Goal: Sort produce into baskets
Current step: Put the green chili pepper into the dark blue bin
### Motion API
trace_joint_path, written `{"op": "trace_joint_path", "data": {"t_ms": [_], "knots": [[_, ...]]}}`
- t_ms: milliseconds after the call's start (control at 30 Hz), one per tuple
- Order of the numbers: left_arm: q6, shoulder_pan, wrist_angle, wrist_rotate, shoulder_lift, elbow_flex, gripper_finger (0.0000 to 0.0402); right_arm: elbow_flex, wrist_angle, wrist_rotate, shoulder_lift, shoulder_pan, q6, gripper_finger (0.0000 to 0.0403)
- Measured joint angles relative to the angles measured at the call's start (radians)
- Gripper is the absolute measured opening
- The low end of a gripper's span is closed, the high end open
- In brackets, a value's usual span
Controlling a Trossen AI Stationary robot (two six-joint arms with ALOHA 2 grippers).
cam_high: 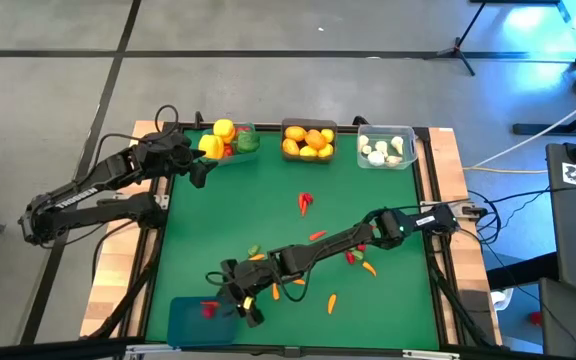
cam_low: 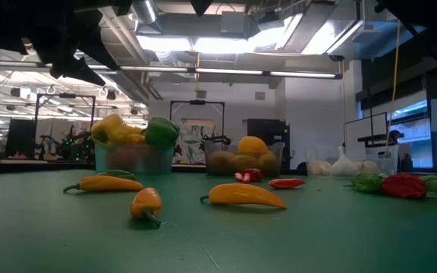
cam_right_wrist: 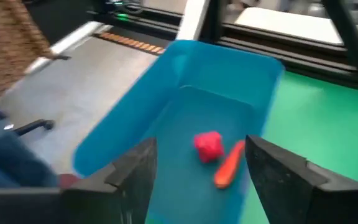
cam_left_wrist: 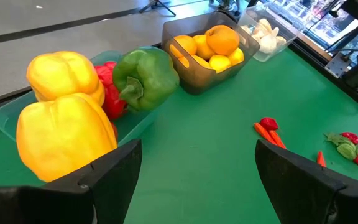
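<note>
My left gripper [cam_high: 200, 170] is open and empty at the near end of the teal basket [cam_high: 230, 142]. The basket holds yellow peppers [cam_left_wrist: 64, 134], a red pepper and a green pepper [cam_left_wrist: 143, 78]. The nearest yellow pepper sits right beside one finger [cam_left_wrist: 114, 171]; I cannot tell whether they touch. My right gripper [cam_high: 240, 305] is open and empty over the blue basket [cam_right_wrist: 185, 81] at the table's near left. In that basket lie a red piece [cam_right_wrist: 208, 145] and an orange piece [cam_right_wrist: 229, 165]. The dark grey basket [cam_high: 309, 140] holds oranges and lemons. The clear basket [cam_high: 386, 147] holds garlic.
Loose produce lies on the green mat: red chillies [cam_high: 305, 203] at the middle, orange and yellow pieces [cam_high: 332, 302] near the front, and red, green and orange ones [cam_high: 360, 260] under the right arm. The low view shows a yellow chilli [cam_low: 245, 196] and a small orange pepper [cam_low: 146, 203].
</note>
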Motion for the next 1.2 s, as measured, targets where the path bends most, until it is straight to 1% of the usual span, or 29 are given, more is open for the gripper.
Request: {"op": "trace_joint_path", "data": {"t_ms": [133,267,367,533,600,767,933,1033,1200], "knots": [[0.001,0.0,0.0,0.0,0.0,0.0,0.0308,0.031,-0.032,0.079,-0.004,-0.011,-0.01,0.0239],[0.001,0.0,0.0,0.0,0.0,0.0,0.0308,0.112,-0.181,0.103,-0.012,-0.05,-0.011,0.0237],[0.003,0.0,-0.001,0.0,0.0,0.0,0.0308,0.161,-0.326,0.102,-0.012,-0.085,-0.011,0.0237],[0.006,0.0,-0.002,0.0,0.0,0.0,0.0308,0.147,-0.484,0.04,-0.072,-0.153,0.026,0.0237],[0.019,0.0,-0.002,0.0,0.0,0.0,0.0308,0.149,-0.557,0.015,-0.086,-0.177,0.008,0.0237],[0.034,0.0,-0.007,0.0,0.0,0.0,0.0308,0.145,-0.786,0.015,-0.085,-0.217,-0.075,0.0237],[0.056,0.0,-0.007,0.0,0.0,0.0,0.0308,0.086,-0.766,0.015,-0.08,-0.21,-0.177,0.0237],[0.059,0.0,-0.007,0.0,0.0,0.0,0.0308,0.026,-0.668,0.023,-0.078,-0.205,-0.211,0.0237],[0.068,0.0,-0.007,0.0,0.0,0.0,0.0308,-0.067,-0.496,0.05,-0.078,-0.201,-0.217,0.0237]]}}
